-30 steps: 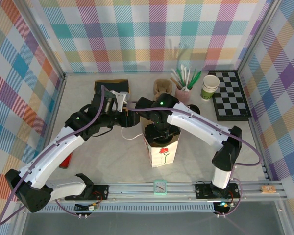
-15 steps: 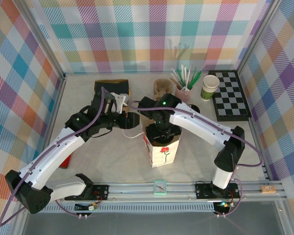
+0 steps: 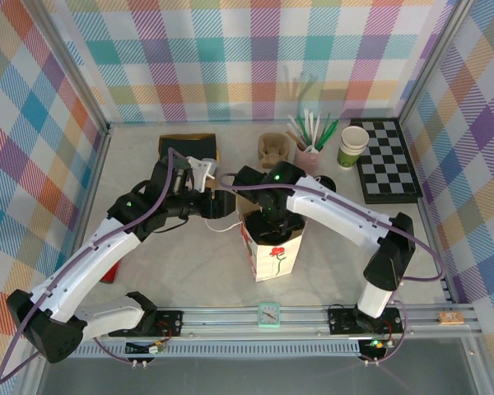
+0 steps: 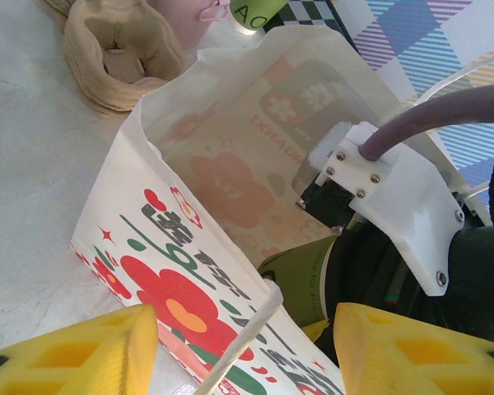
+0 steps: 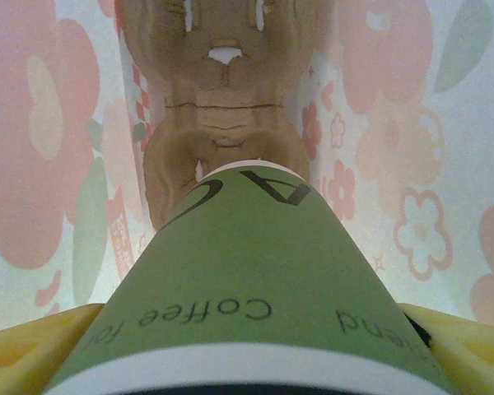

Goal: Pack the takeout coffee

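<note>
The takeout coffee [image 5: 247, 271], a green-and-cream cup with a black lid edge, hangs inside the white flower-printed bag [image 3: 273, 262]. My right gripper [image 5: 247, 346] is shut on it, with a yellow pad on each side. A brown cardboard carrier [image 5: 222, 107] lies on the bag's floor below the cup. In the left wrist view the cup's green side [image 4: 300, 284] shows past the bag's rim [image 4: 173, 288]. My left gripper [image 4: 243, 346] is open, and its yellow fingers straddle the bag's left rim and white string handle. From above, the left gripper [image 3: 228, 206] sits at the bag's upper left.
Behind the bag are a second cardboard carrier [image 3: 273, 146], a pink cup of straws [image 3: 307, 152], a lidless green-and-cream cup [image 3: 353, 146] and a checkerboard [image 3: 387, 160]. A dark tray [image 3: 189, 148] is back left, a red object [image 3: 111, 270] lies left, and a mint clock [image 3: 267, 314] sits on the front rail.
Both arms have shifted only slightly. The right gripper still holds the cup inside the bag, and the left still stands at the rim.
</note>
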### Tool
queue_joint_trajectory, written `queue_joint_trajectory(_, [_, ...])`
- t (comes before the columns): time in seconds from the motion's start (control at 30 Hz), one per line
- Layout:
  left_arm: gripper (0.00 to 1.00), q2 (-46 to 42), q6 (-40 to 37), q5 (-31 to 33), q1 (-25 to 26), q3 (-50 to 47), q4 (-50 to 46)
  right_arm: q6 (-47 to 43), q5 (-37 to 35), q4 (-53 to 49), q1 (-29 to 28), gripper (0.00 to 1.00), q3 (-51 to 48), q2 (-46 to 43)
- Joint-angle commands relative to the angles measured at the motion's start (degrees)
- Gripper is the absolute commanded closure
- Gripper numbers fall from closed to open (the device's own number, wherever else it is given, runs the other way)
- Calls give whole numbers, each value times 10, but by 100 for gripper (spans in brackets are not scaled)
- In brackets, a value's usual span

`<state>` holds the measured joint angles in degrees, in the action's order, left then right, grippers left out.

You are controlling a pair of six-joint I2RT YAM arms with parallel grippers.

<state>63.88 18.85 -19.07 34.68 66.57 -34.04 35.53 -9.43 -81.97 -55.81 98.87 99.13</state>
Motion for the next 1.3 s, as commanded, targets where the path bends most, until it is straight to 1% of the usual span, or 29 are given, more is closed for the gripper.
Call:
queue_joint_trajectory(0.0, [41, -13, -2, -15, -5, -6, 13, -6, 7, 4, 3, 39, -7, -12])
queue_joint_trajectory(0.47, [42, -16, 6, -19, -5, -16, 23, -8, 33, 22, 3, 38, -26, -20])
queue_joint_trajectory(0.93, [43, -18, 7, -7, -5, -19, 22, -2, 35, 27, 3, 39, -38, -21])
queue_joint_trajectory(1.03, [42, -16, 7, 12, -5, -16, 21, 1, 36, 24, 3, 39, -40, -23])
queue_joint_trajectory(1.17, [40, -3, -1, 62, -6, 13, 5, 3, 35, 26, 3, 39, -46, -34])
queue_joint_trajectory(1.27, [40, 22, -12, 71, -11, 43, -1, 2, 32, 26, 2, 39, -43, -36])
